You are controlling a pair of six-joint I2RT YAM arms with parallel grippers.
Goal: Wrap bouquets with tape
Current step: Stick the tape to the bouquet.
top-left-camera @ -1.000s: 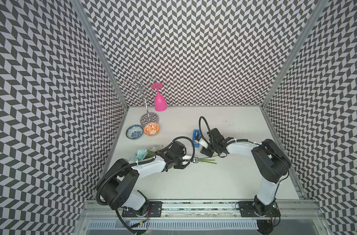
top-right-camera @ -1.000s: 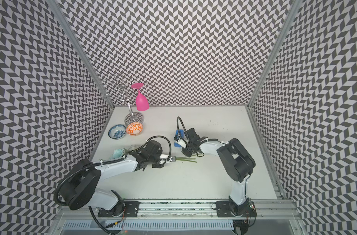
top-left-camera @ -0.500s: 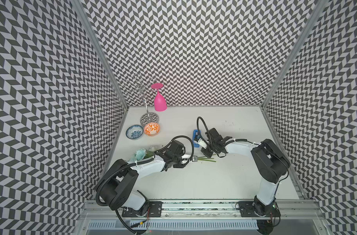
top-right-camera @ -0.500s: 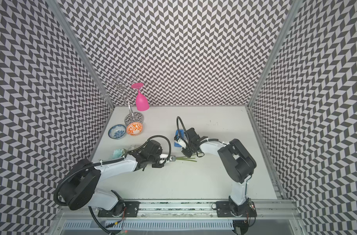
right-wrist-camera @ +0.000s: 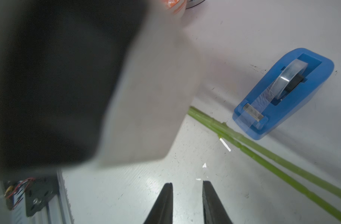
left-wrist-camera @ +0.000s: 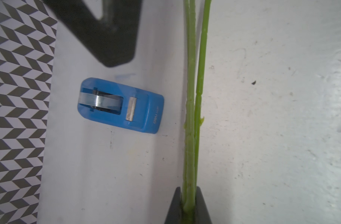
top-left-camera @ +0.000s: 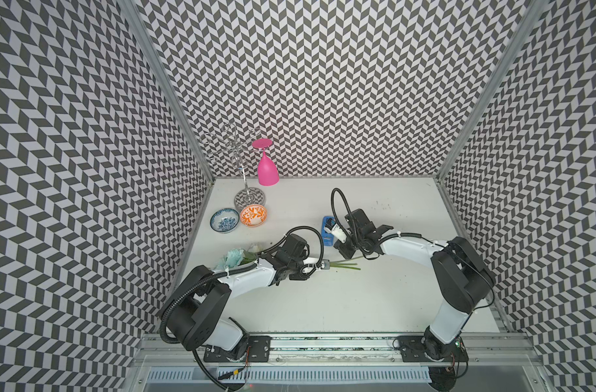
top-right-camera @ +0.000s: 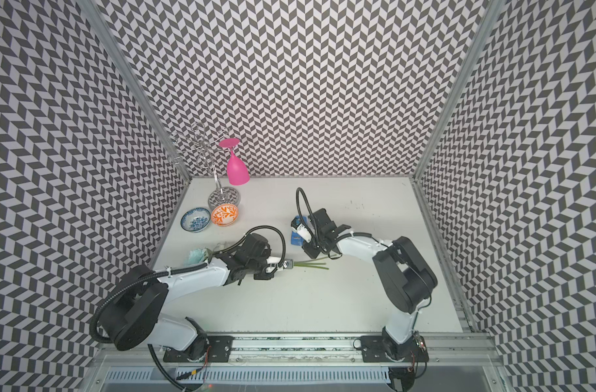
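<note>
chevron-patterned grey and white walls enclose a pale grey tabletop (top-left-camera: 323, 305) on three sides.

left gripper (left-wrist-camera: 188, 195): jaws clamped together on the long thin green stems (left-wrist-camera: 193, 97) of the bouquet of artificial flowers; two stems run out past the fingertips and hang in the air above the table. in both top views the pale aqua and white blooms (top-left-camera: 237, 257) lie behind this arm, toward the left wall, partly hidden by it.

right gripper (right-wrist-camera: 187, 186): dark fingertips apart, nothing between them, above bare table just beside the stems; the wrist view is half blocked by a blurred black and white arm part.

small blue rectangular plastic tape dispenser (left-wrist-camera: 120, 105): sits flat on the table below and just beside the stems, not touching them as far as can be told; clear tape roll in its middle slot, a strip drawn forward to the metal cutter (right-wrist-camera: 253, 112). in a top view it (top-right-camera: 296, 237) is partly covered by the right arm.

other items, far left corner: blue-patterned bowl (top-left-camera: 224, 220), orange-patterned bowl (top-left-camera: 253, 215) just beside it, metal wire glass rack (top-left-camera: 242, 163) with a pink plastic wine glass (top-left-camera: 266, 166) hung upside down.
</note>
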